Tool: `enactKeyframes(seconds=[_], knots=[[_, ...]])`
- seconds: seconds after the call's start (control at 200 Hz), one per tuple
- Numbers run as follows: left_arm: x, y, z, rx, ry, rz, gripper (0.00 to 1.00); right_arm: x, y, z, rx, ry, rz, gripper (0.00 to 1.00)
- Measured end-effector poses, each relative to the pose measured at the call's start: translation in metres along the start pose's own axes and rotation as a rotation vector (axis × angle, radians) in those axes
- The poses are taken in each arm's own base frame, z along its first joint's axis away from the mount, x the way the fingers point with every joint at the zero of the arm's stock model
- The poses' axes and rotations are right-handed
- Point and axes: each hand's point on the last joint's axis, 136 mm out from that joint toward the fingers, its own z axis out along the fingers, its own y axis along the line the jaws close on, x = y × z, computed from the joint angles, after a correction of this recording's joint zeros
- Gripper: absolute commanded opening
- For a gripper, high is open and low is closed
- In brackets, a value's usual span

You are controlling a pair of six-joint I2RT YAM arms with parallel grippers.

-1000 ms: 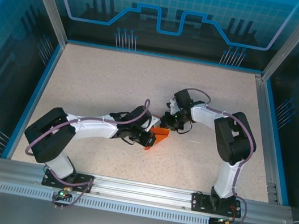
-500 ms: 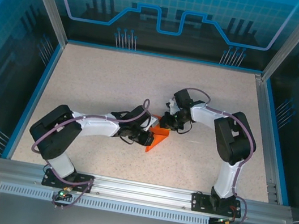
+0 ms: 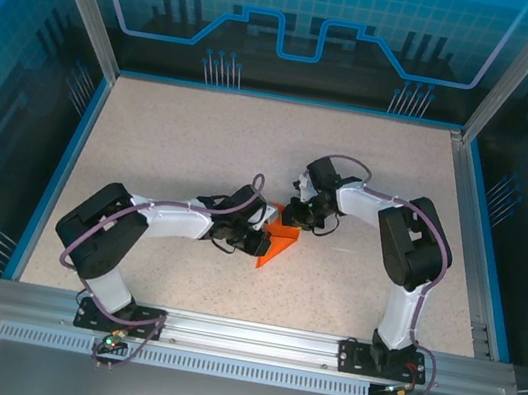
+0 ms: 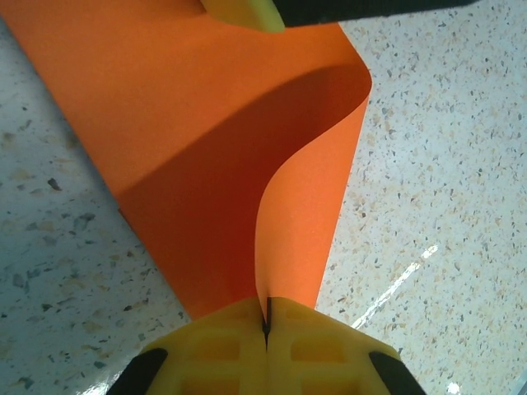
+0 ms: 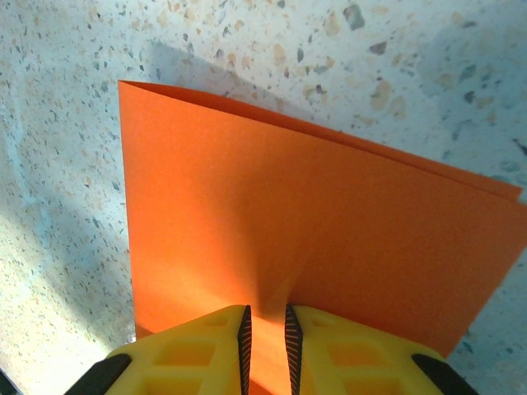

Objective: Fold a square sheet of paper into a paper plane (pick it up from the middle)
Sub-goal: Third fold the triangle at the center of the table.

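- The square sheet of paper (image 3: pixel 282 240) is bright orange and sits near the middle of the top view, on the speckled counter (image 3: pixel 182 143), between the two arm tips
- From above it reads as a small pointed shape, its tip towards the lower left of the frame
- The left hand (image 3: pixel 256 243) comes in from the left of the top view and meets the paper's left side
- In the left wrist view its yellow fingers (image 4: pixel 222 350) are pressed together at the bottom of the frame, pinching the paper's lower edge in the seam between them
- Above that pinch the sheet rises and curls, with one flap bowing towards the right of the frame and a shadowed hollow beneath it
- The right hand (image 3: pixel 295 213) reaches in from the right of the top view and touches the paper's upper edge
- In the right wrist view its two yellow pads (image 5: pixel 206 346) stand at the bottom centre, partly open with orange paper showing through the gap
- There the sheet spreads away from the pads as a flat panel, and two layered edges show at its right end, so it is doubled over
- A yellow fingertip (image 4: pixel 243 12) also shows at the top edge of the left wrist view, resting against the paper
- A blue rim (image 3: pixel 60 184) borders the counter
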Motion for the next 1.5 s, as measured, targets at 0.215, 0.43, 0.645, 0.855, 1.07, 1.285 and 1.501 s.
enactKeyframes(seconds=[0.215,0.43,0.645,0.855,1.07,1.285,1.501], knots=[[0.001,0.001,0.0,-0.003,0.003,0.0,0.0,0.0,0.0,0.0,0.001,0.001,-0.002,0.22],[0.0,0.002,0.001,-0.01,0.002,0.001,0.0,0.0,0.0,0.0,0.001,0.002,-0.001,0.21],[-0.001,0.002,0.001,-0.01,0.001,0.01,0.0,0.0,0.0,0.0,0.001,0.002,-0.005,0.21],[-0.002,0.003,0.001,-0.018,0.0,0.019,0.0,0.0,0.0,0.0,0.001,0.002,-0.008,0.21],[-0.002,0.006,0.004,-0.032,0.009,0.017,0.0,0.0,0.0,0.0,0.002,0.002,-0.008,0.21],[0.0,0.01,0.009,-0.046,0.027,0.01,0.0,0.0,0.0,0.0,0.002,0.002,-0.008,0.21],[-0.001,0.011,0.009,-0.05,0.023,0.009,0.0,0.0,0.0,0.0,0.002,0.002,-0.008,0.21]])
